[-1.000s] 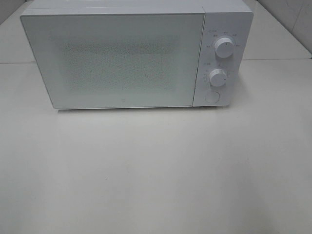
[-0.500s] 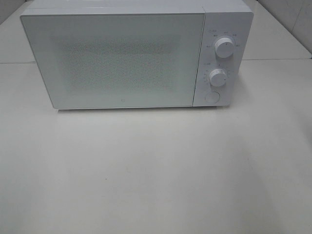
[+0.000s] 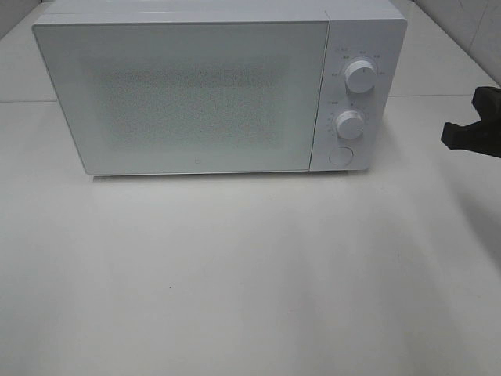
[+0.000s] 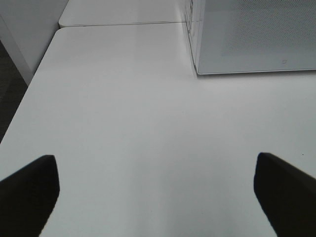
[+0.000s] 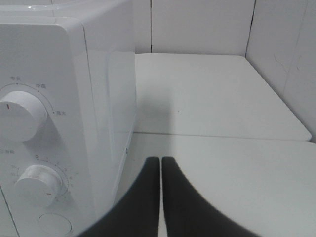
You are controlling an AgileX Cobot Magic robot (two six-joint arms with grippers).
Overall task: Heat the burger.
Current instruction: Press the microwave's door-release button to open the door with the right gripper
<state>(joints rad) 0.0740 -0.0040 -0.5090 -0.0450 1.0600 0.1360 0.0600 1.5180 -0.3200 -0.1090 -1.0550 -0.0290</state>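
hovering: right gripper [image 5: 160, 165] pinching shut on nothing, microwave [image 3: 368, 39] sitting just beside its tips | left gripper [image 4: 155, 168] gaping wide, empty | burger showing nowhere, perhaps behind closed door [image 3: 180, 47] | risk: shut tips skidding off lower knob [image 3: 350, 124], mis-setting time

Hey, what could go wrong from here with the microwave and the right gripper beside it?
The shut right gripper points near the panel; if it goes for the round button, it might nudge the lower knob and change a setting. The microwave door is shut and no burger shows in any view, so it might run empty.
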